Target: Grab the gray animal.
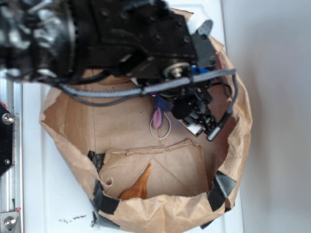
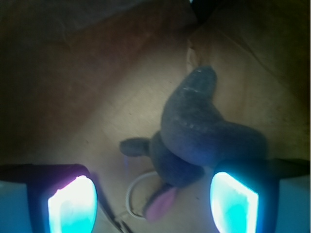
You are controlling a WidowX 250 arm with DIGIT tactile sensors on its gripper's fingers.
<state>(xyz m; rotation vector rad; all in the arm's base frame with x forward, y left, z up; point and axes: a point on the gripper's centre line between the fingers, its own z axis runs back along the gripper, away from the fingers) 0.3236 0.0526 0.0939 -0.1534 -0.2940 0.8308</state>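
The gray animal (image 2: 194, 131) is a dark-gray plush lying on the brown paper floor of the bag, with its pink ear (image 2: 160, 204) and thin white ring loop (image 2: 133, 194) pointing toward me. In the exterior view only its pink ear (image 1: 158, 118) and white loop (image 1: 160, 130) peek out under the arm. My gripper (image 2: 153, 206) hangs just above it, open, its glowing fingertips (image 2: 73, 206) standing on either side of the ear and loop. Nothing is held between them.
A cut-down brown paper bag (image 1: 58, 126) with black tape at its corners walls in the work area. An orange-brown pointed object (image 1: 138, 187) lies near the bag's front wall. The arm's cables (image 1: 112, 92) hang over the bag. White table surrounds it.
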